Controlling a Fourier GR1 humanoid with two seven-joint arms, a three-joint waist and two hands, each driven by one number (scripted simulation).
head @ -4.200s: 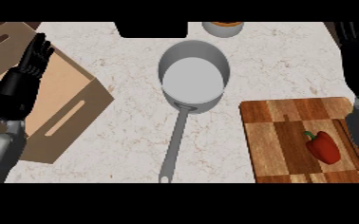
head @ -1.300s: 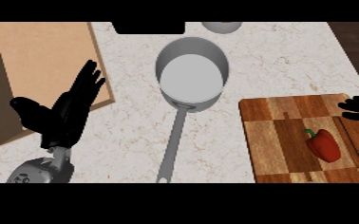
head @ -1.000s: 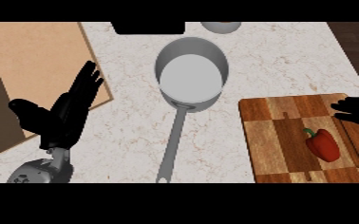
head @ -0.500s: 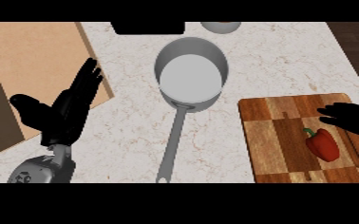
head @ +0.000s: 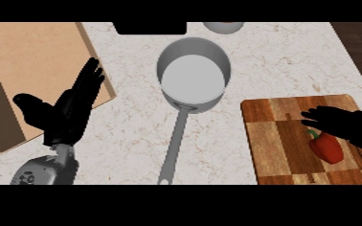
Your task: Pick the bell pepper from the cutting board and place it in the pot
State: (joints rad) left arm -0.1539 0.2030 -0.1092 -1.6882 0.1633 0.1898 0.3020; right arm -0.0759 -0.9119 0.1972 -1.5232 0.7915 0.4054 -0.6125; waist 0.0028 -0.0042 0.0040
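Right hand moved in over board, fingers open, empty, just beside pepper; grasp next, pot waiting.

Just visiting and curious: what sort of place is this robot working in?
Most likely a kitchen: a pot sits on a pale, stone-like counter, and a bell pepper lies on a wooden cutting board.

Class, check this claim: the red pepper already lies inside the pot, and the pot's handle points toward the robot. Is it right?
No. The head view shows the pepper lying on the cutting board, right of the pot, not inside it. The pot's handle does point toward the robot.
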